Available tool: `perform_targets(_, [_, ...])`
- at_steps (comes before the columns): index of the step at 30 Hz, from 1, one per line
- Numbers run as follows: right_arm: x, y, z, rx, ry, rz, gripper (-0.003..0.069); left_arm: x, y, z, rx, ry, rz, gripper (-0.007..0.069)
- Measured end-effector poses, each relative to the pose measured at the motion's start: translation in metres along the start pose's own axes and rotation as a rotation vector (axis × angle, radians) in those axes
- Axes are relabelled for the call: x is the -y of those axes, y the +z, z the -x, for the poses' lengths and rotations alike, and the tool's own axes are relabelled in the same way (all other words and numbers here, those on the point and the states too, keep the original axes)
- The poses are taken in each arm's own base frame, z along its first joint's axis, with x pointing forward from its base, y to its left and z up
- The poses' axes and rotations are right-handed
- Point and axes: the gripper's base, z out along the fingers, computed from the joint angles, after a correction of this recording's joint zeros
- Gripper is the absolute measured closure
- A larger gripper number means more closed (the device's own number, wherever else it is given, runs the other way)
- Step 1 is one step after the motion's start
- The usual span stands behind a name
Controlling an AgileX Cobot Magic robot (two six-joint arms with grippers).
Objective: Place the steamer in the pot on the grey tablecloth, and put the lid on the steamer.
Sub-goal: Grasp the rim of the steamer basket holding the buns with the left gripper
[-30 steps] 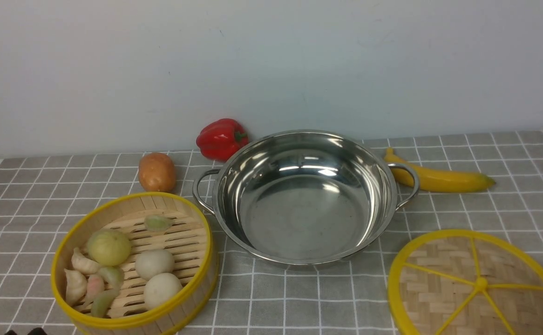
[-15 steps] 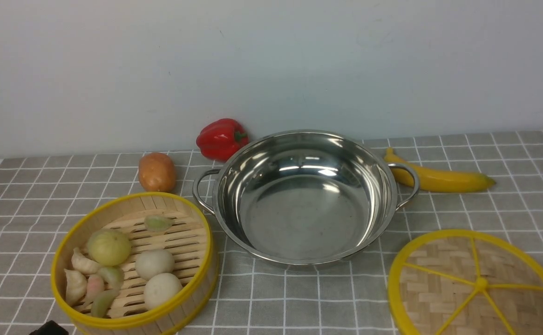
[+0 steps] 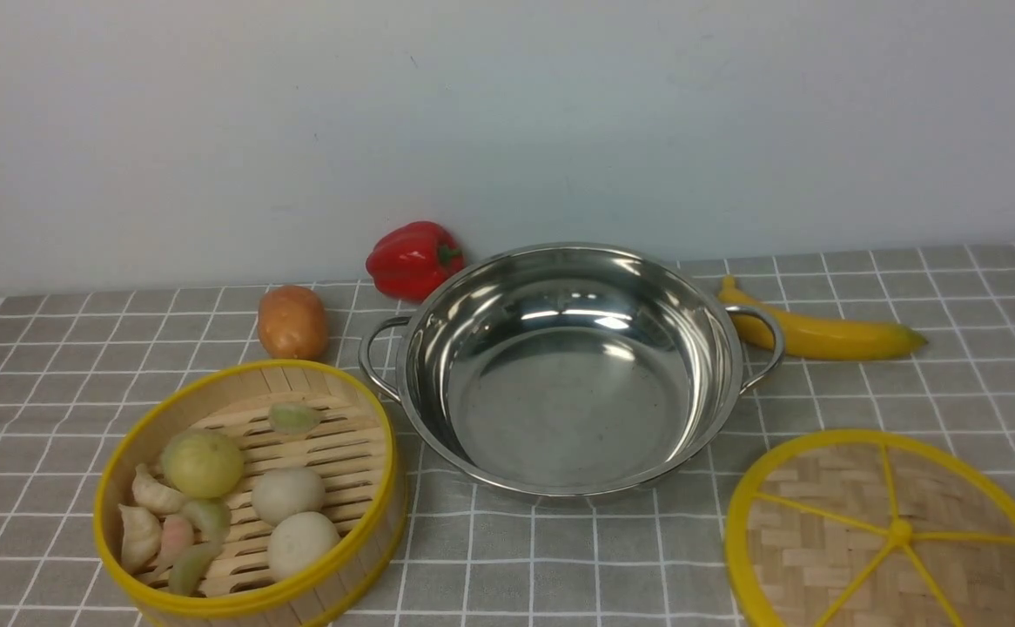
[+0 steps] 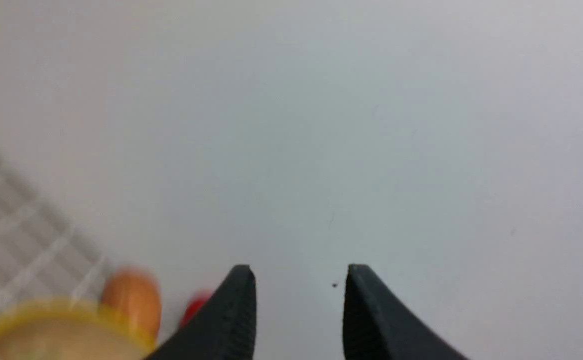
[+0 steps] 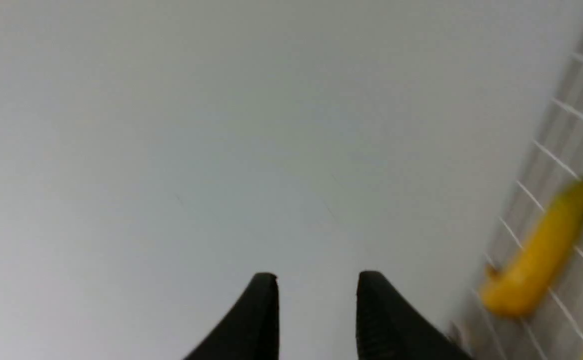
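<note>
The bamboo steamer (image 3: pixel 251 492) stands on the grey tablecloth (image 3: pixel 560 557) at the near left, holding several buns and dumplings. The shiny pot (image 3: pixel 570 366) stands empty in the middle. The flat woven lid (image 3: pixel 895 531) lies at the near right. Neither gripper shows in the front view. In the left wrist view my left gripper (image 4: pixel 299 280) is open and empty, aimed at the wall, with the steamer's yellow rim (image 4: pixel 46 315) at the edge. In the right wrist view my right gripper (image 5: pixel 316 285) is open and empty, facing the wall.
A red bell pepper (image 3: pixel 413 259) and a potato (image 3: pixel 293 322) lie behind the steamer, left of the pot. A banana (image 3: pixel 821 331) lies right of the pot and shows in the right wrist view (image 5: pixel 536 255). A pale wall stands close behind.
A dark tip of the left arm at the bottom left edge of the front view has dropped out of sight. The objects have not moved.
</note>
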Motion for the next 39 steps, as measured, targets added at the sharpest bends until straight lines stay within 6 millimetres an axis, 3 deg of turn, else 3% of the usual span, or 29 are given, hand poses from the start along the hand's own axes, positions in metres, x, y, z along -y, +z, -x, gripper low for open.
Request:
perform_targets(1, [-0.023, 0.0, 0.011, 0.081, -0.092, 0.092, 0.0419, 0.014, 0.0, 0.02, 0.106, 0.12, -0.037, 0.0382])
perform_targets(4, [-0.074, 0.0, 0.023, 0.168, -0.435, 0.243, 0.0419, 0.035, 0.005, 0.045, 0.185, 0.365, -0.048, 0.0382])
perform_targets(5, [-0.089, 0.002, 0.024, 0.164, -0.573, 0.268, 0.0419, 0.039, 0.011, 0.049, 0.173, 0.418, -0.034, 0.0382])
perform_targets(6, [-0.092, 0.003, 0.024, 0.16, -0.582, 0.268, 0.0419, 0.042, 0.013, 0.051, 0.175, 0.444, -0.033, 0.0382])
perform_targets(9, [-0.122, 0.024, 0.017, -0.03, -0.896, 0.198, 0.0419, 0.043, 0.048, 0.05, 0.019, 0.509, 0.059, 0.0382])
perform_targets(11, [-0.127, 0.042, 0.011, -0.218, -0.976, 0.069, 0.0419, 0.034, 0.071, 0.037, -0.121, 0.505, 0.133, 0.0382])
perform_targets(12, [-0.124, 0.044, 0.009, -0.257, -0.983, 0.039, 0.0419, 0.033, 0.074, 0.035, -0.135, 0.506, 0.138, 0.0382])
perform_targets(13, [-0.121, 0.056, 0.004, -0.415, -0.997, -0.086, 0.0419, 0.019, 0.093, 0.018, -0.268, 0.518, 0.213, 0.0382])
perform_targets(15, [-0.114, 0.068, -0.002, -0.591, -1.009, -0.236, 0.0419, 0.004, 0.11, 0.0, -0.405, 0.555, 0.283, 0.0382])
perform_targets(21, [-0.089, 0.084, -0.013, -0.928, -1.018, -0.511, 0.0419, -0.032, 0.149, -0.031, -0.658, 0.693, 0.465, 0.0382])
perform_targets(26, [-0.082, 0.085, -0.016, -1.018, -1.032, -0.563, 0.0419, -0.043, 0.168, -0.019, -0.685, 0.949, 0.616, 0.0382])
perform_targets(30, [-0.083, 0.087, -0.017, -1.012, -1.029, -0.54, 0.0419, -0.04, 0.175, 0.009, -0.608, 1.093, 0.798, 0.0382])
perform_targets(35, [-0.086, 0.091, -0.017, -0.975, -1.026, -0.507, 0.0419, -0.041, 0.174, 0.01, -0.593, 1.063, 0.829, 0.0382])
perform_targets(39, [-0.087, 0.092, -0.018, -0.967, -1.027, -0.482, 0.0419, -0.034, 0.18, 0.0, -0.583, 0.914, 0.698, 0.0382])
